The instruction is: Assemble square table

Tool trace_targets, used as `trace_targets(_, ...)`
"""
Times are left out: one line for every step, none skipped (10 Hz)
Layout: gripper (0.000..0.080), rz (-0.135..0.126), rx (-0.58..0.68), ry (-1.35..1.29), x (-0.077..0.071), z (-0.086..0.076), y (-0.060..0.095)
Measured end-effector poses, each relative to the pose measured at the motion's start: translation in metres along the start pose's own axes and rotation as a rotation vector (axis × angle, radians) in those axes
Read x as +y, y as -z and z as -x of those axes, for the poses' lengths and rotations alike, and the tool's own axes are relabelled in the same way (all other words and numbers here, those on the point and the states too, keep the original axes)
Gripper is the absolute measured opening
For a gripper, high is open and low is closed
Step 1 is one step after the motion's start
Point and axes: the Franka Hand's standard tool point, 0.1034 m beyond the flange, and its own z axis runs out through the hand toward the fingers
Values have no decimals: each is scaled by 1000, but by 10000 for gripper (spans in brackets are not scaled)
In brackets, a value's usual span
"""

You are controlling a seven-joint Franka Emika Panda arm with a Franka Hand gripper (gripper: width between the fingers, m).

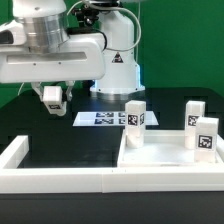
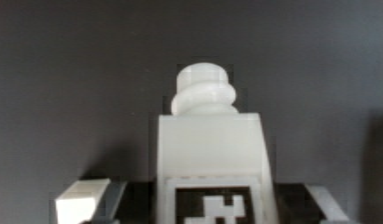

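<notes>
The pincer [image 1: 52, 98] hung above the dark worktop [image 1: 40, 125], jaws part-closed on a white tagged leg [image 2: 213, 130] (clearest in the wrist view). The grip looked shallow, so the leg could tilt or slip loose while carried. The square top [image 1: 160, 158], against the border wall [image 1: 60, 180], held three upright legs [image 1: 134, 114] [image 1: 200, 130], near the marker board [image 1: 100, 119]

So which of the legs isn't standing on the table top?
The leg clamped in the gripper, at the exterior view's left; the other legs stand upright on the table top.
</notes>
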Motion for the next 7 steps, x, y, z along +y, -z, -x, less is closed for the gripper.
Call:
trace_targets(287,24,94,10,7,-4,0)
trace_targets(287,40,138,10,11,-2,-2)
trace_targets(287,73,224,14,17,-4,0)
trace_targets(287,89,275,4,19,-3,0)
trace_targets(287,77,298,-10,10,-6,2)
trace_targets(287,56,294,-33,-1,-14,5)
trace_targets(287,51,310,-41,-7,-24,10)
